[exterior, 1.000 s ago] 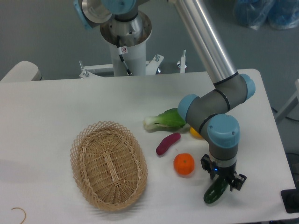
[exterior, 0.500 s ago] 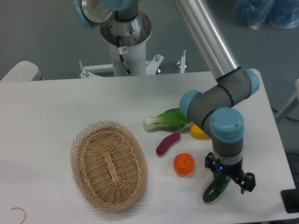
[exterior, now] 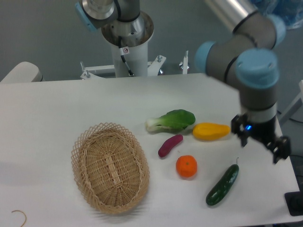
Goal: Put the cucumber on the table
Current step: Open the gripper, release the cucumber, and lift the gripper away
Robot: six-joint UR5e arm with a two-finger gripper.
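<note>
The dark green cucumber (exterior: 222, 185) lies flat on the white table (exterior: 71, 104) near its front right edge, its thin stem tip pointing up and right. My gripper (exterior: 262, 144) is open and empty, raised above the table to the upper right of the cucumber, apart from it.
A woven wicker basket (exterior: 110, 167) stands at front left. An orange (exterior: 186, 166), a purple sweet potato (exterior: 170, 144), a bok choy (exterior: 171, 120) and a yellow vegetable (exterior: 210, 131) lie left of and behind the cucumber. The robot base (exterior: 127, 47) stands at the back.
My gripper has let go of the cucumber and risen up and to the right. The cucumber now lies free on the table.
</note>
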